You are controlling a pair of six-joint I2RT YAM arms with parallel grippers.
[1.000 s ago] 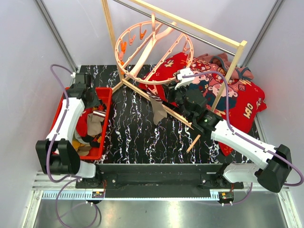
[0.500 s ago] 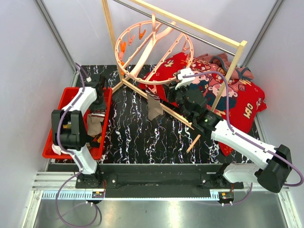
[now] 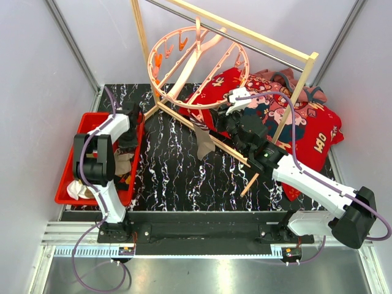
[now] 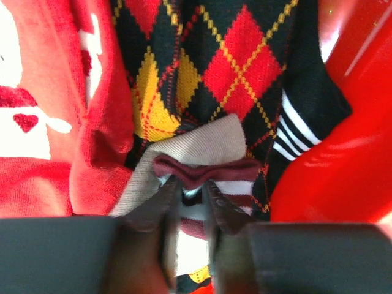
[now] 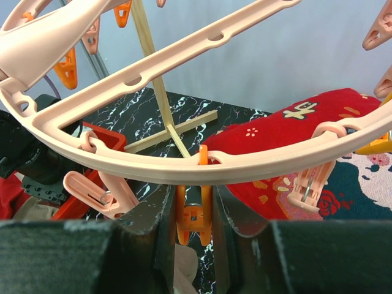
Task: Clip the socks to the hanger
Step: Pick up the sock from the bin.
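— If you lift now, what could go wrong on the left?

— Your left tool sits narrow over the folded cuff of a taupe sock, with cloth between its fingers. Whether it truly holds, I cannot tell. A shallow pinch could slip, or drag up the argyle sock beneath.

— What is in the bin?

— Your red bin holds that taupe sock, the argyle sock and a red sock with a white pattern.

— And on the right?

— Your right tool is clamped on an orange clip under the ring of the hanger. A grey sock hangs just below, over the table. A sideways pull could swing the hanger or drop that sock.
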